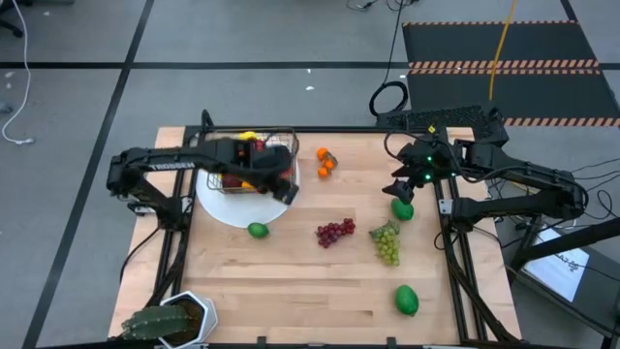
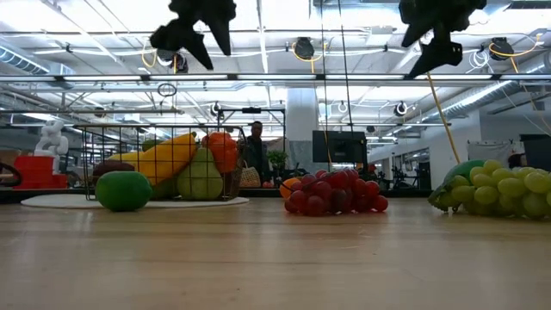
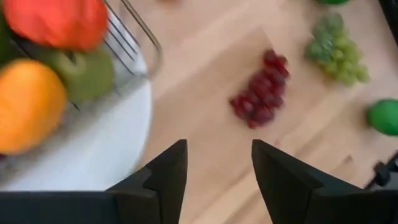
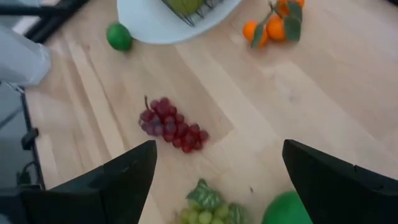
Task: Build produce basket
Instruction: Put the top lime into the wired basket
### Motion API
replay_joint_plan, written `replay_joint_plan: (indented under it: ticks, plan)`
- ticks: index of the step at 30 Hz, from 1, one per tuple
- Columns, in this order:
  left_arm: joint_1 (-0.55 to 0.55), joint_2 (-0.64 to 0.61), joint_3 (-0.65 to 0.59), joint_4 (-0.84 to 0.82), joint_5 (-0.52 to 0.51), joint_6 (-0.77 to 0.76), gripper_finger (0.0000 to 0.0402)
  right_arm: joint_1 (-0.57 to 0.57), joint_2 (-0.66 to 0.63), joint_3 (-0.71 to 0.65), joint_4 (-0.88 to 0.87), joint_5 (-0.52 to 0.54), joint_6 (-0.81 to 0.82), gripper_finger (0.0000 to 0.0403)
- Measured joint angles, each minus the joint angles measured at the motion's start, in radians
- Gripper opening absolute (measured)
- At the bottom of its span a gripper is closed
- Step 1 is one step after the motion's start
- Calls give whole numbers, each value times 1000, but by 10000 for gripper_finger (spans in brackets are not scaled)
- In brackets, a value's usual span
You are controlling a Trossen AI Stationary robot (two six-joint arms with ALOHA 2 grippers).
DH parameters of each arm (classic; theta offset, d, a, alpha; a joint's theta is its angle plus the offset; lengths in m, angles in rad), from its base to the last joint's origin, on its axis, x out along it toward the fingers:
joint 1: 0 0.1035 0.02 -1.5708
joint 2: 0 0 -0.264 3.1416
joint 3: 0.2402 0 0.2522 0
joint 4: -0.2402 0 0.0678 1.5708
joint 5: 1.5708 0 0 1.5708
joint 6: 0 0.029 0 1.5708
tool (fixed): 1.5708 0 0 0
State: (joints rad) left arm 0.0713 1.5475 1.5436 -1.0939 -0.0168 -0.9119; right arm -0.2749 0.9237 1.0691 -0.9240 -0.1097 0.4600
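Observation:
The wire basket (image 1: 279,136) stands on a round white plate (image 1: 228,208) at the far left and holds a yellow banana (image 2: 168,155), a green pear (image 2: 200,176) and a red-orange piece (image 2: 222,148). My left gripper (image 3: 217,149) hangs open above the plate's right edge, beside the basket (image 3: 134,25), with nothing between its fingers. On the table lie a lime (image 1: 257,230), red grapes (image 1: 334,232), green grapes (image 1: 387,242), small oranges (image 1: 325,162) and a round green fruit (image 1: 402,208). My right gripper (image 4: 217,149) hangs open, high above that green fruit (image 4: 287,211).
Another green fruit (image 1: 406,299) lies near the front right. A spiky potted plant (image 1: 170,320) stands at the front left corner. Bare wood stretches across the table's near middle (image 1: 310,291).

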Motion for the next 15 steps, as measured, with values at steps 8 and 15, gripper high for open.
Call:
replay_joint_plan:
  ticks: [8, 15]
  plan:
    - [-189, 0, 0, 56, -144, -172, 169, -1, 0, -27, -121, 31, 109, 341]
    - [-251, 0, 0, 132, -272, -203, 170, 0, 9, -133, -224, 29, 313, 358]
